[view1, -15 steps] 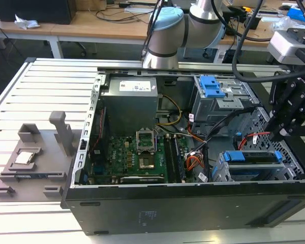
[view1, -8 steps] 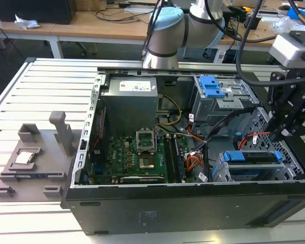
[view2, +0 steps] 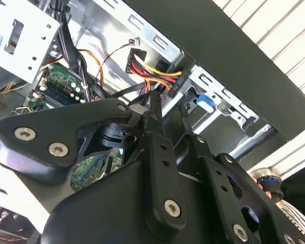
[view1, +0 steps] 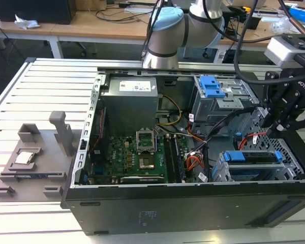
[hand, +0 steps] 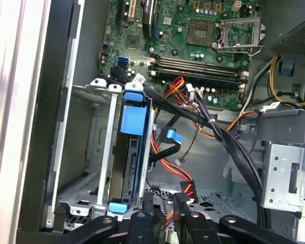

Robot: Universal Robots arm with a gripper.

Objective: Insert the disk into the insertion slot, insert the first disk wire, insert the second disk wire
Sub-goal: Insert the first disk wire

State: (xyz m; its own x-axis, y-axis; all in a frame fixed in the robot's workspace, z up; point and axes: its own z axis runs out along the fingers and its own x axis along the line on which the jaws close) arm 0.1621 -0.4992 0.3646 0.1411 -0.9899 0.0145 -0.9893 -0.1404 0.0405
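Disk [hand: 133,119] sitting in insertion slot [hand: 105,152], so wire step seemingly running; gripper [hand: 163,199] hovering beside first disk wire [view1: 254,136], jaws partly open; plugging calling for careful connector alignment

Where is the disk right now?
In the exterior view, the disk sits in the insertion slot at that view's lower right, below the end effector, right of the motherboard.

An open computer case [view1: 193,213] lies on the slatted counter [view1: 40,86] with its motherboard [view1: 132,157] exposed. A grey fixture [view1: 20,175] sits beside it, toward the counter's edge at the exterior view's left.
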